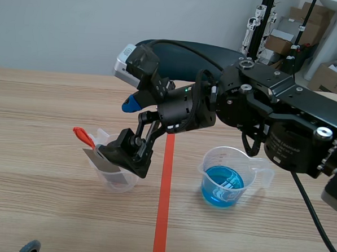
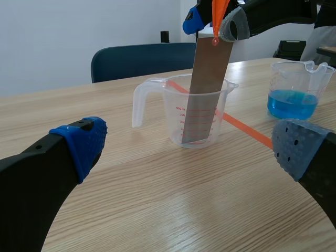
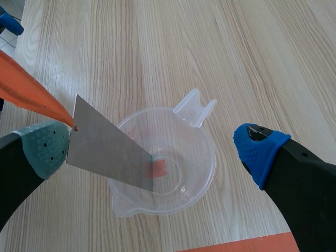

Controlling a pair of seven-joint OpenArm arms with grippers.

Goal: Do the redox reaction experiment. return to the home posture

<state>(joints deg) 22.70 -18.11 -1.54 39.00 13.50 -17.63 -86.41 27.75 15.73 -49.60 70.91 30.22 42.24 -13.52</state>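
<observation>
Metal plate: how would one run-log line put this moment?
metal plate: standing in empty cup | right gripper: open, astride plate top | left gripper: open, facing cup | blue-liquid cup: standing apart

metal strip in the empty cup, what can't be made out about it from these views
- Scene view: the right gripper covers part of the metal strip.
- Right wrist view: the orange tag runs off the edge.
- Left wrist view: the measuring cup scale is too small to read.

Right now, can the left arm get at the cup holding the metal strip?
Probably yes: the cup stands ahead of the open left gripper, though the right gripper hovers over the metal strip.
</observation>
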